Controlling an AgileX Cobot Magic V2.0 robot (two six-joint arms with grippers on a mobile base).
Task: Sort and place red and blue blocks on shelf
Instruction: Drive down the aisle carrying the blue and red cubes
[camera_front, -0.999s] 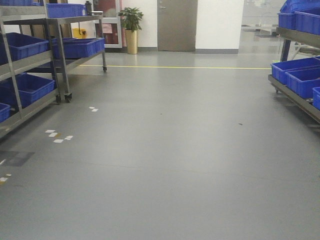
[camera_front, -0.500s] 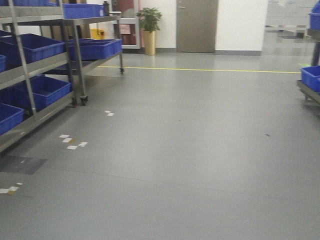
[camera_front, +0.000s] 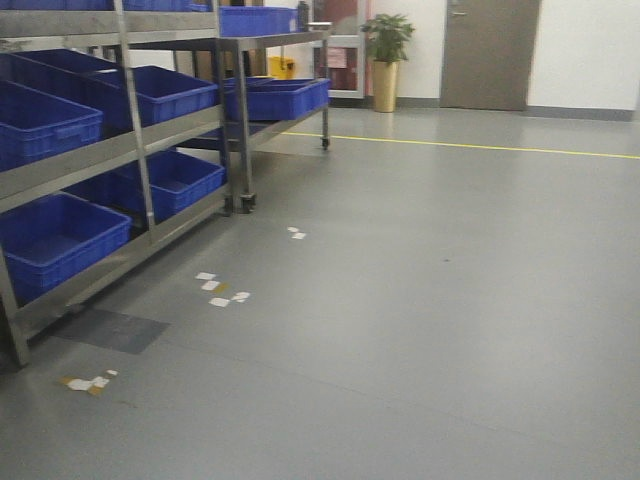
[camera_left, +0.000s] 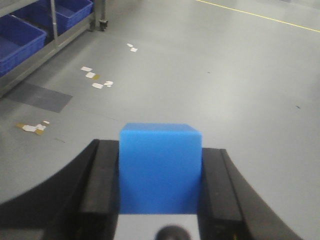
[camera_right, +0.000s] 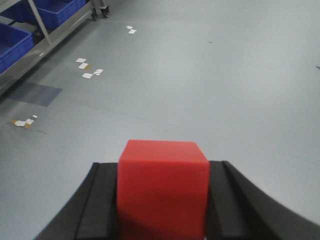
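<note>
Left gripper (camera_left: 160, 172) pinches the blue block (camera_left: 160, 165) and right gripper (camera_right: 162, 192) the red block (camera_right: 162, 185). Both blocks sit square, right of the shelf (camera_front: 120, 150).

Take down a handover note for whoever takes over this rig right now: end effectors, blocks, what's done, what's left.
Left end effector: shut on the blue block.
Right end effector: shut on the red block.
Shelf: ahead on the left across the floor, its tiers holding blue bins.
Done: both blocks in grasp.
Left: reach the shelf, place both blocks sorted on it.
</note>
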